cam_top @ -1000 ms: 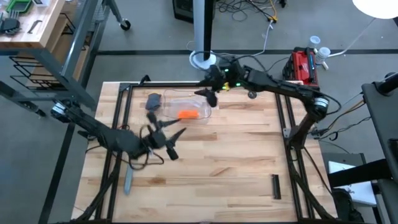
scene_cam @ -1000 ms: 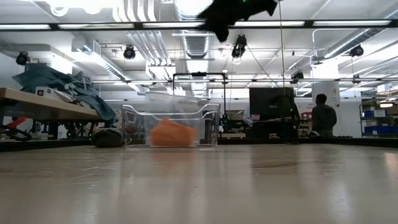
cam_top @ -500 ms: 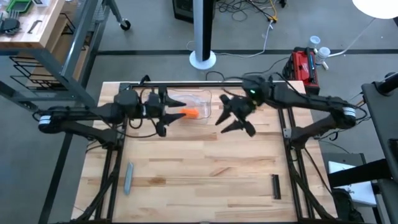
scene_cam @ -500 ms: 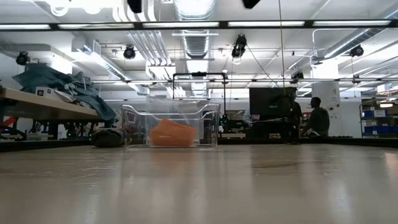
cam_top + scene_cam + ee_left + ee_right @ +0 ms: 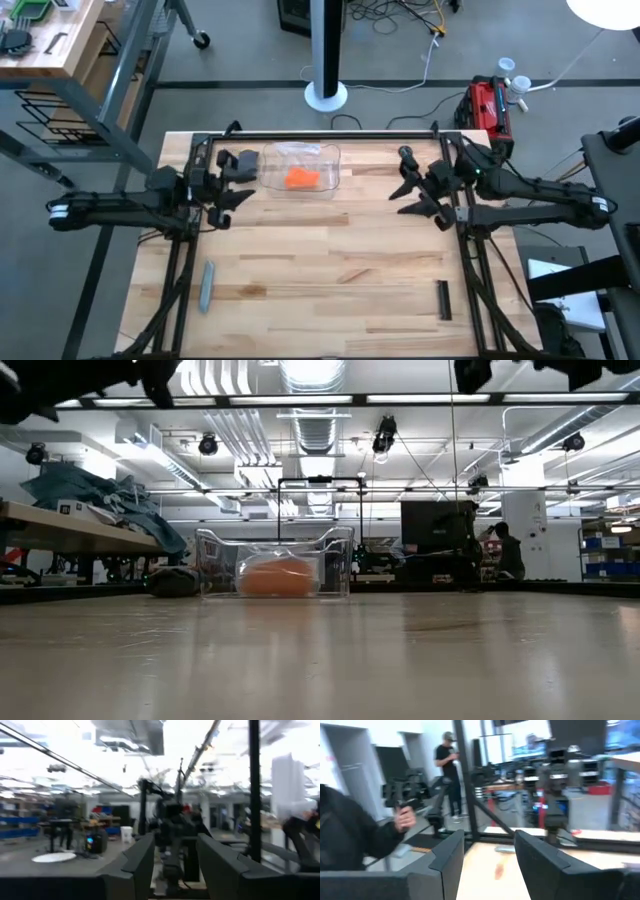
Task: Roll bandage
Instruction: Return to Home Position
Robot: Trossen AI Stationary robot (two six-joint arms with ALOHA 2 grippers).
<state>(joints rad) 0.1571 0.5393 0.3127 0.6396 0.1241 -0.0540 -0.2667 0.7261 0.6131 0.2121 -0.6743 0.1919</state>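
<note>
Now that both arms have drawn back from the middle, my left claw [image 5: 232, 190] hangs empty, fingers apart, by the table's [image 5: 330, 270] left rail. The orange bandage [image 5: 302, 179] lies in the clear plastic bin [image 5: 332, 160] at the far edge, and my right claw [image 5: 408, 188], spread and empty, is by the right rail. I judge the work finished; the centre is open, and only the rails crowd the arms.

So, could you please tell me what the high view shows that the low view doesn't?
Only the high view shows the grey stick near the left edge of the table and, whole, the left end effector and right end effector, both open, near its sides. Only the low view shows a person in the room behind. Both show the bandage inside the clear bin.
</note>
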